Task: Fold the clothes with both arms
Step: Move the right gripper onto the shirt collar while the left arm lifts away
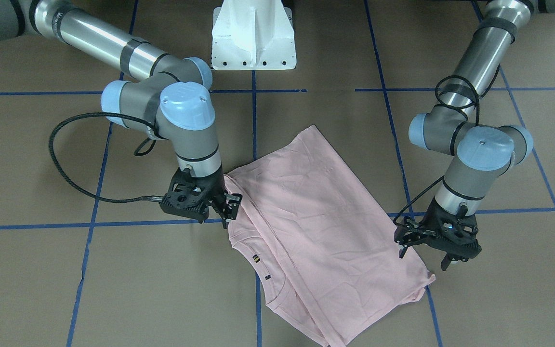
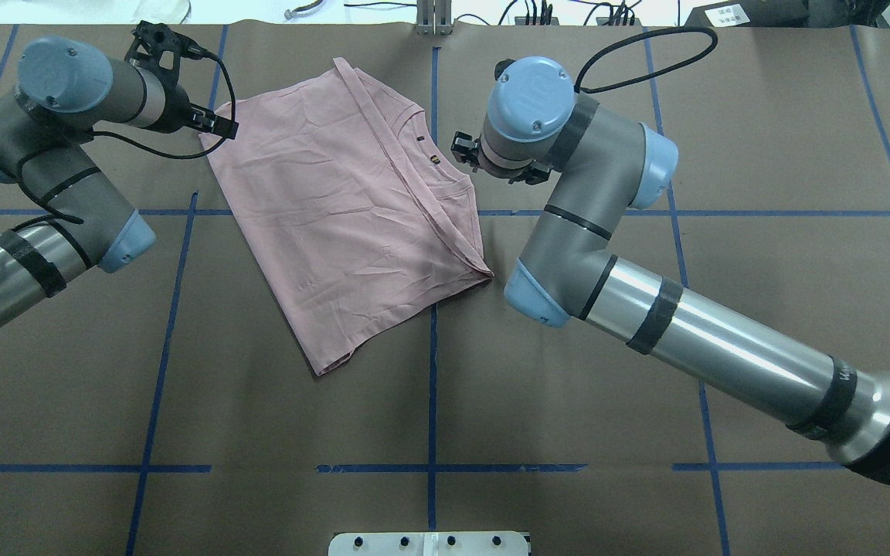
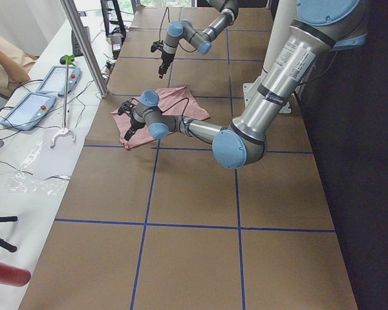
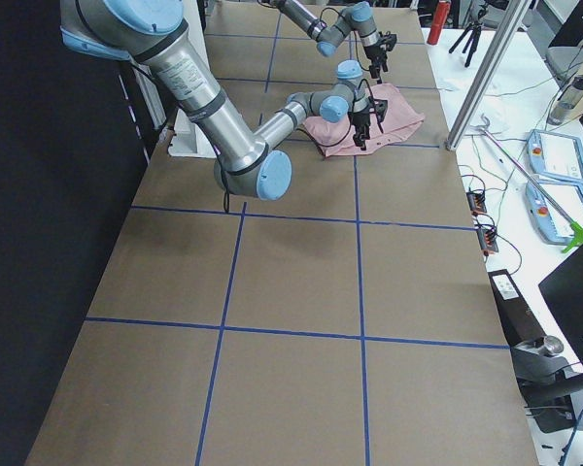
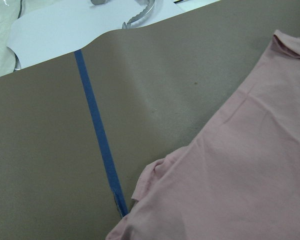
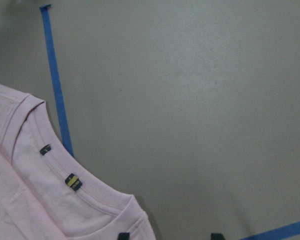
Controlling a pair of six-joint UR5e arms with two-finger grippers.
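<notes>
Where blue tape lines point(image 2: 432, 340) rule it into squares, the brown-covered bench point(image 2: 568, 432) carries every item listed. Right arm point(image 2: 646, 309): grey-silver tube with light blue joint caps, entering from the near right and reaching to the far middle. Left arm point(image 2: 51, 185): same build, entering from the near left and reaching to the far left. T-shirt point(image 2: 337, 216): light pink, lying flat and askew on the far middle of the bench between the two arms, plain side up, with a folded layer along its right side and the ribbed collar point(image 6: 90, 195) at that edge. Left pincer point(image 1: 424, 255): black, fingers apart, poised at the shirt's left corner. Right pincer point(image 1: 230, 210): black, fingers apart, at the collar edge, one tip over cloth and the other over bare bench. Collar tags point(image 6: 73, 181): two, small and dark, one with a yellow stripe.
</notes>
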